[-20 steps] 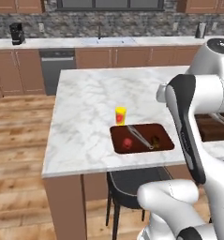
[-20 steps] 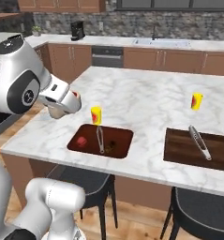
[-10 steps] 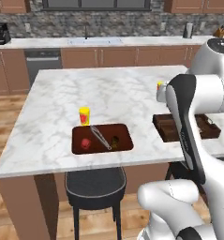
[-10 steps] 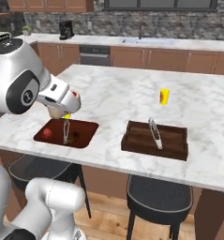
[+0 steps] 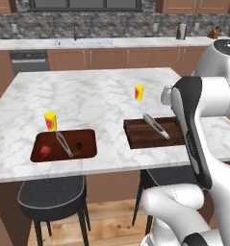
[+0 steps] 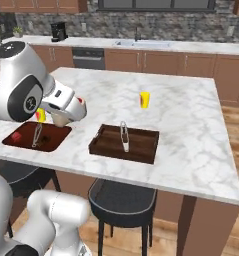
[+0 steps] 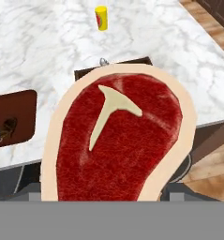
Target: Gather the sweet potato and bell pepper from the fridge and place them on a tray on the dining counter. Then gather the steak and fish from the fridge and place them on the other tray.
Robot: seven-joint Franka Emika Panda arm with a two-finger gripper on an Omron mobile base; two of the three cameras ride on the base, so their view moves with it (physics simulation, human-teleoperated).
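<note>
steak (image 7: 118, 140): T-bone cut, red with a pale fat rim, held in the gripper in front of the hand camera; it hangs on the near side of the empty tray, above the counter's front edge.
long axis: runs from the bottom of the hand view up toward the empty tray; the broad rounded end with the bone's crossbar points at the tray, the narrower end sits at the fingers. This is the camera's frame, not the room's.
gripper (image 6: 66, 117): jaws stand wide and pinch the steak across its width; fingertips are hidden behind the meat, so the contact points cannot be read.
empty tray (image 5: 154, 133): dark wood, on the dining counter (image 5: 102, 103), with metal tongs (image 5: 156, 126) lying diagonally across its floor.
yellow cup (image 5: 139, 92): behind the empty tray, apart from it.
filled tray (image 5: 63, 145): well to the left of the empty tray; holds a red item and a dark item, too small to name with certainty, plus a second pair of tongs.
second yellow cup (image 5: 50, 121): just behind the filled tray's left end.
stools: two dark seats tucked under the counter, below the trays.
risk 1: the steak looks nearly as long as the empty tray; releasing off-centre could leave an end draped over the wall.
risk 2: landing on the tongs would leave the steak tilted.
risk 3: letting go short of the tray drops the steak onto the counter edge or a stool.
</note>
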